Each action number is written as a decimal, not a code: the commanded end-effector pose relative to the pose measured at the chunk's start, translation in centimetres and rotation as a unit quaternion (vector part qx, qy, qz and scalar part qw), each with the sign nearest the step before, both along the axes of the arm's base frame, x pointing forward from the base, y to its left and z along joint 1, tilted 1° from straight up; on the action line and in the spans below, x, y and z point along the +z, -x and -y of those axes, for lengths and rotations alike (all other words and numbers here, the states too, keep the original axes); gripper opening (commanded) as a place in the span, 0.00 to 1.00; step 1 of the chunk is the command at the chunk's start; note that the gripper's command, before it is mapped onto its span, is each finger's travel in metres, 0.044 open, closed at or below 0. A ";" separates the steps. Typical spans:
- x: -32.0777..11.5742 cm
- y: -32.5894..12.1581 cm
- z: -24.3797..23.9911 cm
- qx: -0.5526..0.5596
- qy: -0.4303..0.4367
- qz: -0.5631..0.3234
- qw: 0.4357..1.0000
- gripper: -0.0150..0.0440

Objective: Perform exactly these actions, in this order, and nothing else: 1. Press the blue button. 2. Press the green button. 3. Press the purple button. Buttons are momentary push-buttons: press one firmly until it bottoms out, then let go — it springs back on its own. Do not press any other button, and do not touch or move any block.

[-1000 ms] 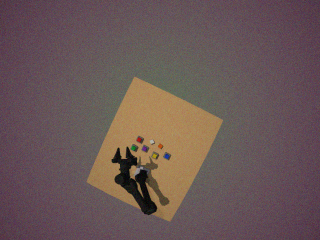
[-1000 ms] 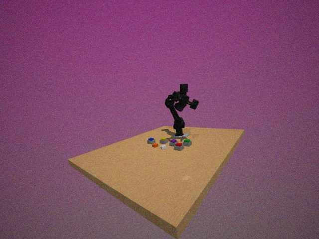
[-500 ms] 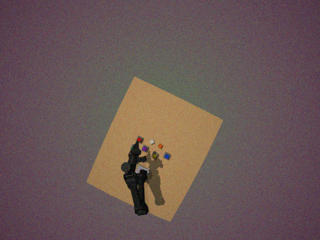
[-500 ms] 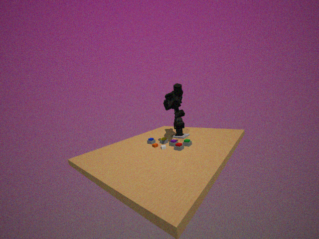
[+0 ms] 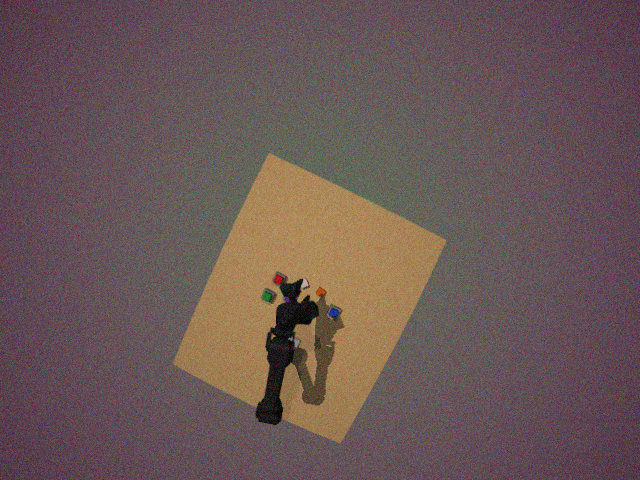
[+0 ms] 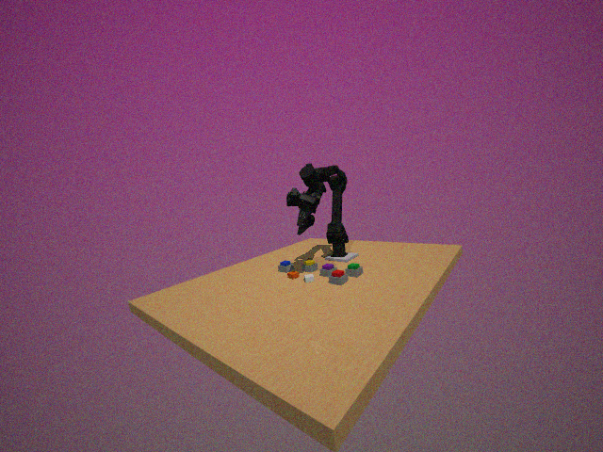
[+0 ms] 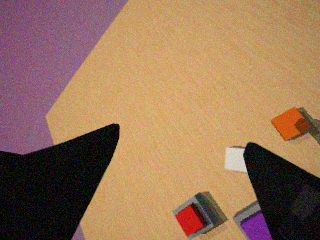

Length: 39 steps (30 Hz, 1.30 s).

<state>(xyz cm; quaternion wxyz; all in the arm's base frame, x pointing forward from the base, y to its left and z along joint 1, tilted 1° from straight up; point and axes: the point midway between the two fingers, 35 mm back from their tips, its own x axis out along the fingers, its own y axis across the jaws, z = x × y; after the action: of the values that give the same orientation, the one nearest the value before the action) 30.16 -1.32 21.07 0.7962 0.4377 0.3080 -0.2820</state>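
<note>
The blue button (image 5: 334, 312) (image 6: 285, 264) sits at one end of the button cluster. The green button (image 5: 267, 296) (image 6: 353, 266) sits at the other end, beside the red button (image 5: 278, 279) (image 6: 337, 273) (image 7: 191, 220). The purple button (image 6: 327, 266) (image 7: 257, 227) lies between them; in the top-down view the arm hides most of it. My gripper (image 5: 299, 288) (image 6: 305, 227) (image 7: 182, 139) is open and empty. It hangs high above the middle of the cluster and points down.
A yellow button (image 6: 309, 263) stands next to the blue one. An orange block (image 5: 321, 291) (image 6: 292, 274) (image 7: 288, 123) and a white block (image 5: 306, 283) (image 6: 308, 278) (image 7: 234, 159) lie just in front of the buttons. The table edge (image 7: 65, 100) is to the left in the wrist view.
</note>
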 end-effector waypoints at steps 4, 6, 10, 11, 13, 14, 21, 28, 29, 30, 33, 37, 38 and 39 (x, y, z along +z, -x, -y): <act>-3.6 2.7 8.5 0.183 0.125 -0.237 0.946 0.93; -4.0 3.4 9.7 0.216 0.129 -0.265 0.931 0.93; -4.7 5.1 11.9 0.286 0.125 -0.313 0.897 0.93; -4.9 5.6 12.4 0.304 0.122 -0.323 0.888 0.93; -5.1 6.5 13.3 0.341 0.113 -0.339 0.870 0.93; -5.3 7.0 13.8 0.359 0.109 -0.345 0.861 0.93; -5.6 8.8 15.2 0.422 0.088 -0.357 0.829 0.93; -5.6 8.8 15.2 0.422 0.088 -0.357 0.829 0.93; -5.6 8.8 15.2 0.422 0.088 -0.357 0.829 0.93; -5.6 8.8 15.2 0.422 0.088 -0.357 0.829 0.93; -6.4 8.7 15.3 0.422 0.088 -0.357 0.829 0.84; -11.0 8.6 15.4 0.422 0.088 -0.357 0.829 0.67; -11.6 8.7 15.4 0.422 0.088 -0.357 0.829 0.62; -11.8 8.7 15.4 0.422 0.088 -0.357 0.829 0.58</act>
<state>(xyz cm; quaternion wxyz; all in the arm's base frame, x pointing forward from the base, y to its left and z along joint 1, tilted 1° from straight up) 21.72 -16.94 11.69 0.7130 0.0584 0.6929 -0.0897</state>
